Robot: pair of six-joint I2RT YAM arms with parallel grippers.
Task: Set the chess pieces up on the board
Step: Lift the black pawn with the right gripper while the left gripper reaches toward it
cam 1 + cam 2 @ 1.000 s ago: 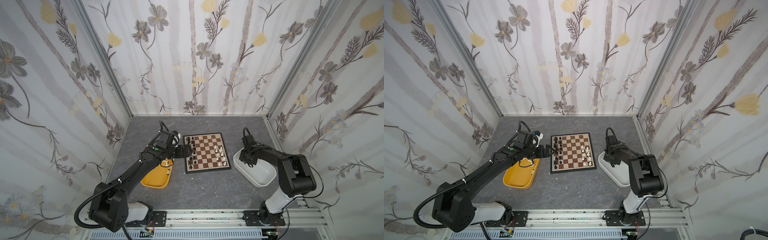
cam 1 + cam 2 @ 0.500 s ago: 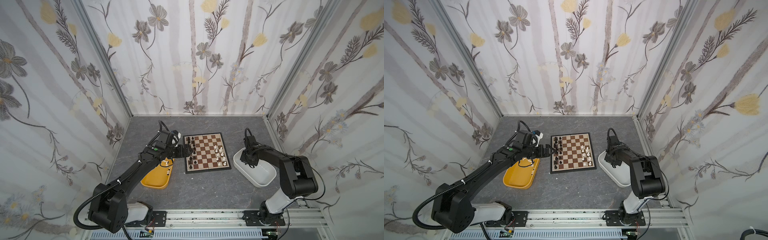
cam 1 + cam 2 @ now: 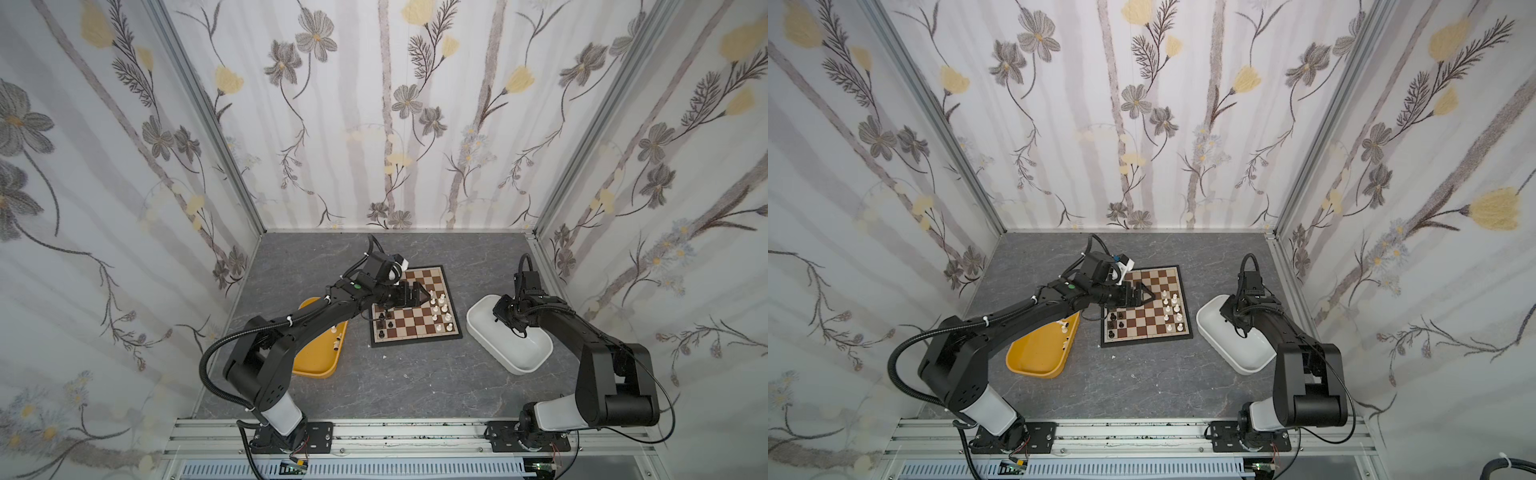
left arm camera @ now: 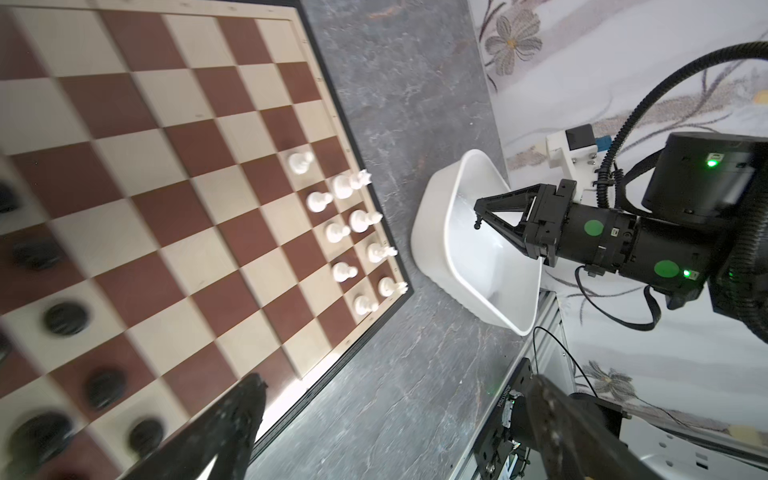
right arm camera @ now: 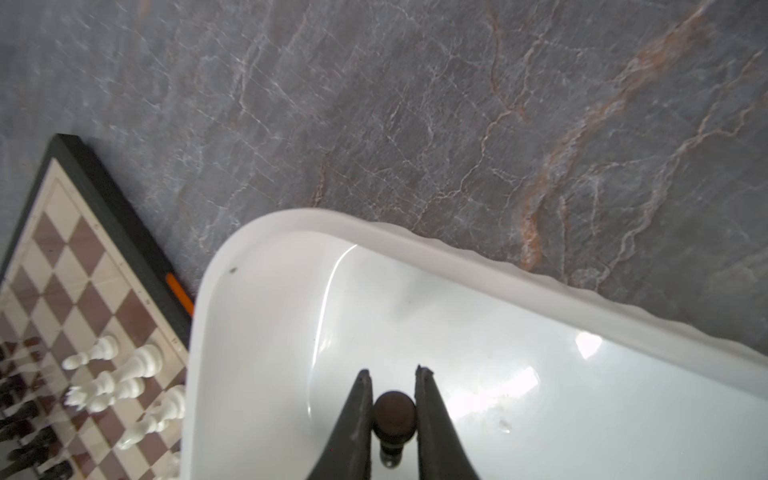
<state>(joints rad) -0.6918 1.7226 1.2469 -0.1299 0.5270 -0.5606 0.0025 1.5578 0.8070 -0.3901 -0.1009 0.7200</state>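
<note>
Right gripper [image 5: 392,374] pinched a tiny black plastic pawn [image 5: 394,415] over the white tub [image 5: 291,224].
Brown-and-cream chessboard [image 3: 419,328] lay to its left; left gripper [image 4: 392,388], spread, hovered nearer.

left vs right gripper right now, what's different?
Jaws: the left gripper is open wide and holds nothing; the right gripper is shut on a black pawn.
Place: the left gripper is over the board; the right gripper is off the board, over the white tub.
Shared: both have black tapered fingers.
</note>
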